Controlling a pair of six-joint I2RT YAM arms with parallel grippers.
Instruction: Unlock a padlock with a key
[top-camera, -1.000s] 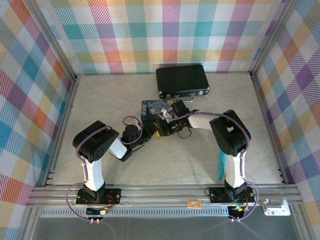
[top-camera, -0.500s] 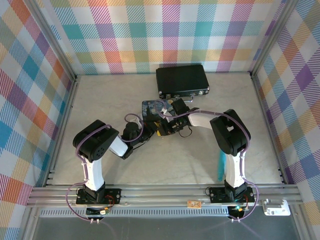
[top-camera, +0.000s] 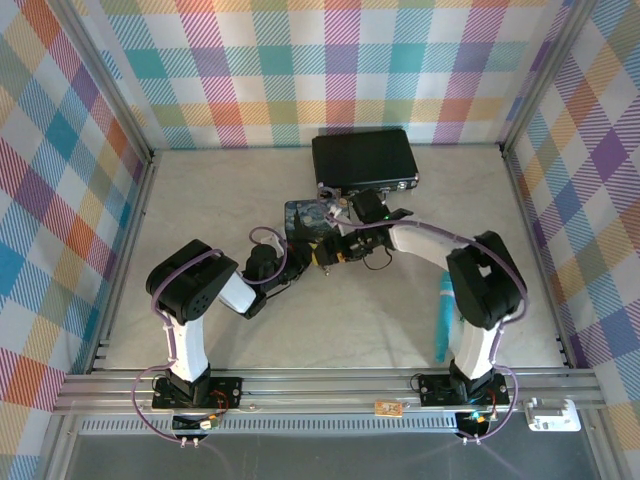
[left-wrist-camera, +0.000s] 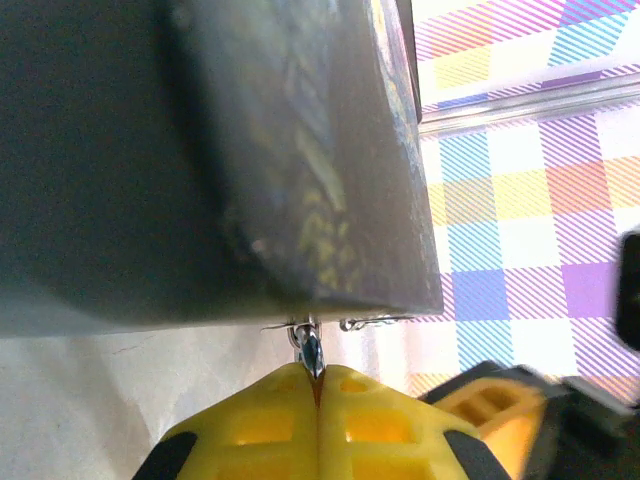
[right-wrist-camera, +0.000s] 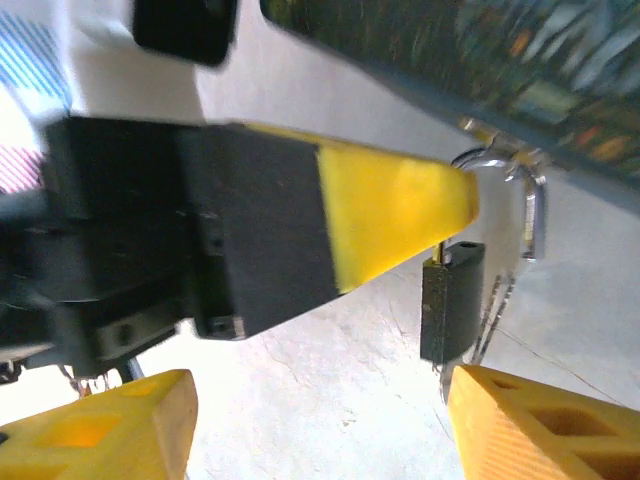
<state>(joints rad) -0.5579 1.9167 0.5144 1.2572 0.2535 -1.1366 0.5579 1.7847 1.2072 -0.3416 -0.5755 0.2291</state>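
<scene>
The small black padlock (right-wrist-camera: 450, 300) hangs by its silver shackle (right-wrist-camera: 531, 215) from the wire latch at the edge of the blue painted tin (top-camera: 304, 215). My left gripper (left-wrist-camera: 317, 375) is shut, pinching a shiny metal piece right under the tin's edge. In the right wrist view its yellow fingers (right-wrist-camera: 395, 210) touch the top of the padlock by the shackle. My right gripper (right-wrist-camera: 320, 385) is open, one fingertip (right-wrist-camera: 535, 420) just below the padlock's body. A thin silvery strip (right-wrist-camera: 495, 312) beside the body looks like the key. Both grippers (top-camera: 318, 260) meet at the tin's near edge.
The black briefcase (top-camera: 365, 160) lies behind the tin, close to my right wrist. A turquoise stick (top-camera: 441, 320) lies on the table near the right arm's base. Plaid walls enclose the pale tabletop (top-camera: 200, 210).
My right arm's elbow has swung right and its gripper has shifted back toward the tin. The left gripper barely moved and stays at the tin's edge.
</scene>
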